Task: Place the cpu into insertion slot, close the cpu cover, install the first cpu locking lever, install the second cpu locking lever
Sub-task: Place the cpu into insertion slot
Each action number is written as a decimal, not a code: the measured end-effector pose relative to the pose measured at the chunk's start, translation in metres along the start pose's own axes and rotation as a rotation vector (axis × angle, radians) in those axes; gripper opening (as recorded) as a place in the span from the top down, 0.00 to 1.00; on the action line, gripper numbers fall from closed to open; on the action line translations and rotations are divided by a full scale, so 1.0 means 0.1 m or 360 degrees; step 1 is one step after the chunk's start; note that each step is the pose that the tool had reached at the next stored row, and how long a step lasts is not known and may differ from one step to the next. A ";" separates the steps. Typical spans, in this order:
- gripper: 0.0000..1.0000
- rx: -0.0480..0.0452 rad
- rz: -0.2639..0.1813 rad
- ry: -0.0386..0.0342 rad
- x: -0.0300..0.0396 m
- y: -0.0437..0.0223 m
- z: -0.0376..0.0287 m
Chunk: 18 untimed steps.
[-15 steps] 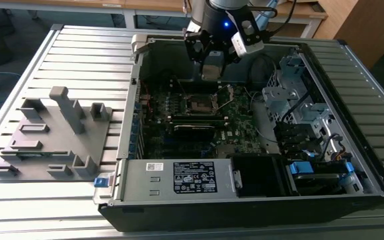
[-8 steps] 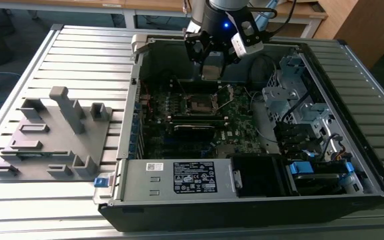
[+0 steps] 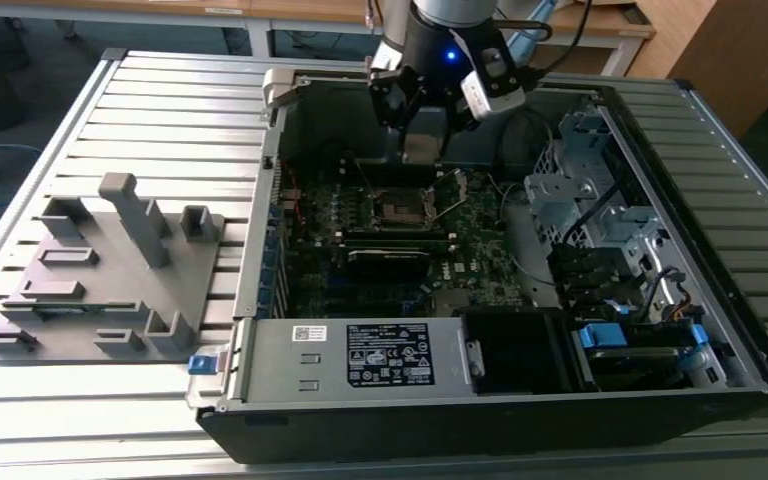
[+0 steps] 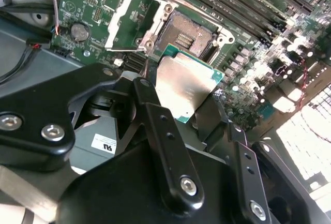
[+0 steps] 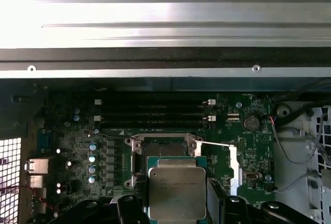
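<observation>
Upper middle of the exterior view: a black gripper reaches down into an open computer case lying on a slatted metal table. A grey plastic fixture sits on the table at the exterior view's left.

Both wrist views look along the gripper. Its fingers are closed part-way, pinching the cpu by two opposite edges. The silvery top of the chip faces up, ringed by a green border. The cpu hangs just above the motherboard, right beside the insertion slot. It does not look to be touching the slot, though its far edge overlaps the slot's near rim in the first wrist view.

The slot lies bare, a dark centre inside a thin metal rim. The cpu cover is swung fully open and stands clear at one side of the slot, a silvery frame with a window through its middle.

The step in hand appears to be seating the chip. To do it well, the cpu should stay level and square to the rim, corners matched before it goes down. It should descend straight, never sliding across the fine contacts, since any skew could catch the rim. The grip should ease only once the chip rests flat inside the rim.
</observation>
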<state>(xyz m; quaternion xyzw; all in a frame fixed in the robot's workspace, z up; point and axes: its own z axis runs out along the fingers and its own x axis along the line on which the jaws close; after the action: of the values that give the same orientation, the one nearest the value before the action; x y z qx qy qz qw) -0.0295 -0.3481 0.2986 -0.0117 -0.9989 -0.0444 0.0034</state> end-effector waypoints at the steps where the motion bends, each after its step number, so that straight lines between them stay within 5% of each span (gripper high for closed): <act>1: 0.46 0.0000 0.0000 0.0000 0.000 -0.001 0.006; 18: 0.46 0.0000 0.0039 -0.0004 0.000 -0.001 0.015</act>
<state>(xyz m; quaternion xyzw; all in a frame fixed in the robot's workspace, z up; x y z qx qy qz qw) -0.0295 -0.3481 0.2971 -0.0238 -0.9987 -0.0444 0.0028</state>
